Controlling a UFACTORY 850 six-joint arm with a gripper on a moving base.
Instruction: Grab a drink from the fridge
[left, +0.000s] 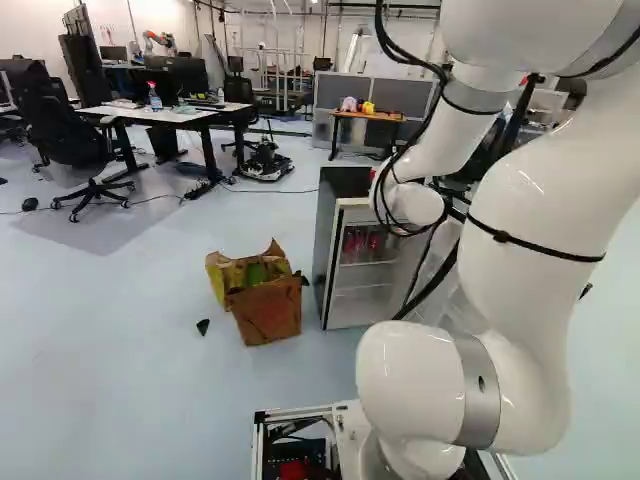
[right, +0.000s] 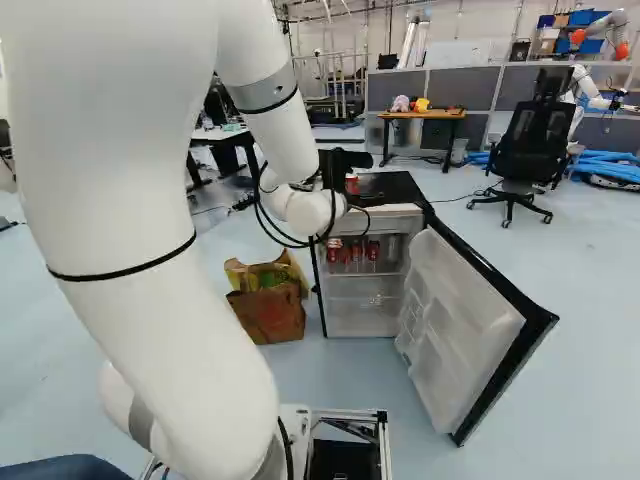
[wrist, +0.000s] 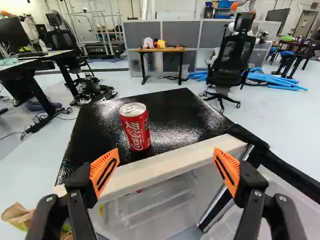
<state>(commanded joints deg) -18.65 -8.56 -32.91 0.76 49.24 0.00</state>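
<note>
On top of the fridge (wrist: 170, 112), near its front edge, a red drink can (wrist: 134, 129) stands upright; more red cans (right: 350, 256) sit on the upper shelf inside, past the open door (right: 465, 320). Your gripper (wrist: 166, 155) is released, its orange-padded fingers wide apart with nothing between them, and the can on top lies ahead, off to one side of centre. Judge either drink as fairly heavy if full, rigid under light pressure but thin-walled, and slick if damp. Take it round the middle of its straight side, pads level and opposite, squeezing just enough to stop slipping.
</note>
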